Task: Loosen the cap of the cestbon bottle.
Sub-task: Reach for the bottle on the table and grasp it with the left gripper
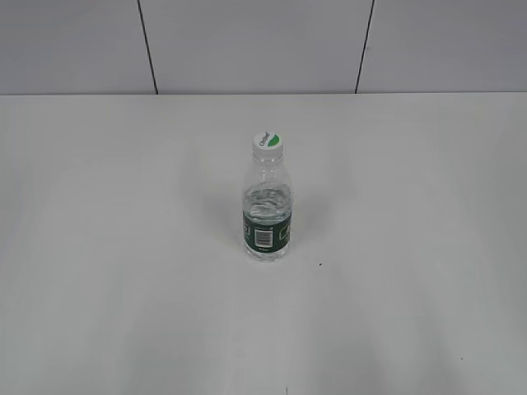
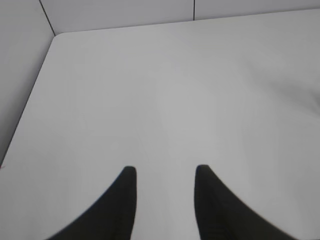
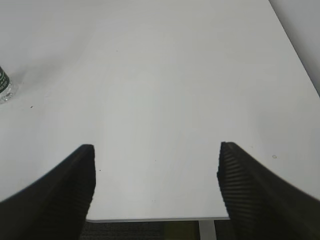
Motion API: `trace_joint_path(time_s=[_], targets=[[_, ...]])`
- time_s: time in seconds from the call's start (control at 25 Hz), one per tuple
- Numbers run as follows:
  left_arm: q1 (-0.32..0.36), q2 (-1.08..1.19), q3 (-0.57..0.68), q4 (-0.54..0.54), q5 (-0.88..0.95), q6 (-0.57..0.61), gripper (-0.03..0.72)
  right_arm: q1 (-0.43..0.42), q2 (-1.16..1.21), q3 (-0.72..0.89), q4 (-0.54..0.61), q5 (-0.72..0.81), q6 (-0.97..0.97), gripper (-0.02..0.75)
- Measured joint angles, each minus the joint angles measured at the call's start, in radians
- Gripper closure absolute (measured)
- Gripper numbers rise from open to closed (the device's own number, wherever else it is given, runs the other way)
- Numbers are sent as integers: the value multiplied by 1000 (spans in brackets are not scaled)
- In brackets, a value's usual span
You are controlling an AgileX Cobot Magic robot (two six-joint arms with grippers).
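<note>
The cestbon bottle [image 1: 268, 210] stands upright in the middle of the white table, clear plastic with a dark green label band and a white barcode patch. Its white and green cap [image 1: 268, 141] sits on the neck. Neither arm shows in the exterior view. My left gripper [image 2: 164, 172] is open and empty over bare table, with no bottle in its view. My right gripper [image 3: 156, 150] is open wide and empty above the table's near edge. A sliver of the bottle's base [image 3: 4, 86] shows at the far left of the right wrist view.
The white table [image 1: 412, 247] reaches back to a grey panelled wall [image 1: 247, 41]. The left wrist view shows the table's far left corner [image 2: 57, 36]. The right wrist view shows the table's front edge [image 3: 155, 219] with dark floor below.
</note>
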Motion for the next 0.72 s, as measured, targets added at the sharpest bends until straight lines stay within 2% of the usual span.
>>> trace_joint_path(time_s=[0.72], targets=[[0, 0, 0, 0, 0, 1, 445, 0, 0, 0, 0, 0, 0, 157]])
